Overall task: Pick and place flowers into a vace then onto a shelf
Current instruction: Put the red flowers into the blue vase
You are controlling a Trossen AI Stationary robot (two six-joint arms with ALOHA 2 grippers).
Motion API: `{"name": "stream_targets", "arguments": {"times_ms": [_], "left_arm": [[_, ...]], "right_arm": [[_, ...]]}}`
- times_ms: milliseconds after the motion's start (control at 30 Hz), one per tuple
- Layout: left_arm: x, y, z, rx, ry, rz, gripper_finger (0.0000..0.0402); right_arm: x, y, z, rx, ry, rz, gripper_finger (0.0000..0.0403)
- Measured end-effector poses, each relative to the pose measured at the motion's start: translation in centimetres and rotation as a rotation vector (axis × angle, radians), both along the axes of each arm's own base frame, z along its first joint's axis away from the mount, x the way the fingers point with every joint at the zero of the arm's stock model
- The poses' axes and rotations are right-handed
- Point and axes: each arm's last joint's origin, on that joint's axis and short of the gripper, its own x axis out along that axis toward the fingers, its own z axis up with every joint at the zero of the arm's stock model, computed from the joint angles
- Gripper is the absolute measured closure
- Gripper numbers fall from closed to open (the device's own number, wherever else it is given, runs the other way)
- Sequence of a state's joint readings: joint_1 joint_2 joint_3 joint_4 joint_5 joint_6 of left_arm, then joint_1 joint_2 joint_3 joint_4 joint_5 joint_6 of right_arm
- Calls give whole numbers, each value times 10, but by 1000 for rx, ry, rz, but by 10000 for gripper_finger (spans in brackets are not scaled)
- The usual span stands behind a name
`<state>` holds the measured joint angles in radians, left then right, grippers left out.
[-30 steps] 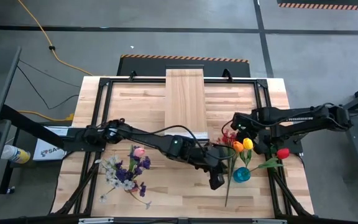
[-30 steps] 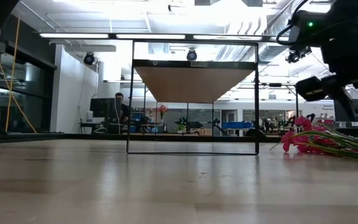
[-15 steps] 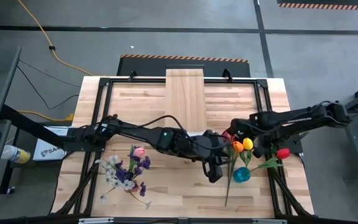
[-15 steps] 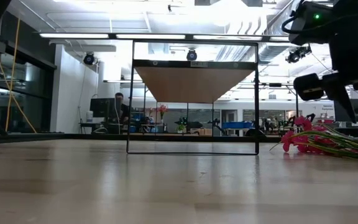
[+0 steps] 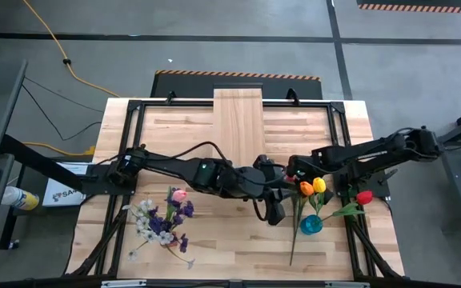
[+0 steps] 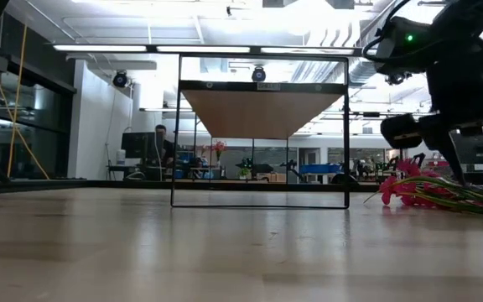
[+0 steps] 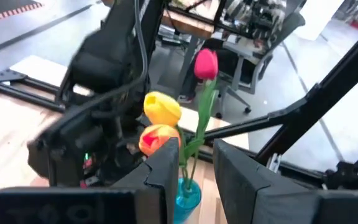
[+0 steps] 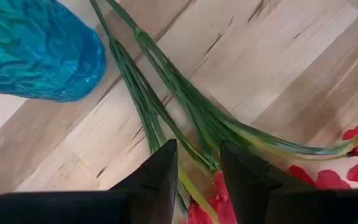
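Right wrist view looks past my right gripper (image 8: 197,146). Its two fingers stand a narrow gap apart, and I see nothing pinched between them. Directly beneath that gap run the thin green stems of the red spray (image 8: 166,106), flat on the table (image 8: 278,56), with loose red blossoms (image 8: 328,180) off to one side. The blue vase (image 8: 36,56) sits just beside the stems.

I judge these stems light, springy and a little slick, likely plastic over wire. They should bend rather than snap, but they could roll or fan apart under my fingers. I would take them low on the bundled stalks, where they lie closest together. The petals are soft and could crush or shed.

From above, my right gripper (image 5: 294,170) hangs over the blossom end of that spray. The stems trail toward the table's near edge, past the vase (image 5: 311,225). An orange tulip (image 5: 306,190), a yellow tulip (image 5: 319,186) and a red tulip (image 5: 364,197) already stand in the vase.

My left gripper (image 5: 274,213) waits near the vase's other side, fingers slightly parted and empty. Farther out, the pink tulip and the purple and white sprays (image 5: 162,224) lie well apart on the left. The shelf (image 5: 239,120) stands at the far middle, with no flowers on it.
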<state>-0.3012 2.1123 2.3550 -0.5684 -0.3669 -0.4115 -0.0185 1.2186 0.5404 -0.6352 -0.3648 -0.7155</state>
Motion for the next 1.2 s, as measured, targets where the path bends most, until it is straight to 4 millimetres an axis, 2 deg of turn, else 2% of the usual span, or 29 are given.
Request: {"name": "stream_targets", "arguments": {"times_ms": [333, 533, 667, 900, 1200], "left_arm": [[-6, 2, 7, 41, -4, -2, 268], [-6, 2, 8, 41, -6, -2, 268], [-6, 2, 8, 47, -6, -4, 268], [-6, 2, 8, 47, -7, -2, 268], [-6, 2, 8, 40, -8, 0, 268]], "right_arm": [[8, -1, -12, -26, 26, 19, 288], [11, -3, -14, -101, 10, -16, 288], [10, 2, -12, -105, 16, -21, 288], [8, 17, -13, -120, 15, 73, 288], [9, 16, -13, -191, 17, 37, 289]]}}
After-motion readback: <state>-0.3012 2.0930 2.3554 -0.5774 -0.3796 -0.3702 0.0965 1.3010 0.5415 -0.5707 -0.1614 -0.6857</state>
